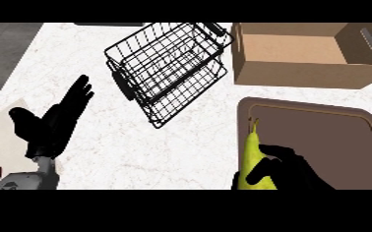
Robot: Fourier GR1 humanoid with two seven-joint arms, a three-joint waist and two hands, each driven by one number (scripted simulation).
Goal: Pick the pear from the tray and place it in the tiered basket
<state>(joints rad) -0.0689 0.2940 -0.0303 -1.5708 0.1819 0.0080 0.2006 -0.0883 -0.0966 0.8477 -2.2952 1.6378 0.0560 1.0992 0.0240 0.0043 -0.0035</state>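
Note:
A yellow-green pear (253, 155) lies over the left edge of the brown tray (312, 128), stem pointing away from me. My right hand (291, 173) sits at the view's lower right with its fingers and thumb curled round the pear's lower half, hiding part of it. The black wire tiered basket (169, 69) stands at the counter's middle back, up and left of the tray. My left hand (54, 120) rests open at the left, fingers straight and pointing up toward the basket, well apart from it.
An open cardboard box (298, 54) stands at the back right, just behind the tray and right of the basket. White marbled counter spreads between my left hand and the tray. The counter's left edge runs near my left hand.

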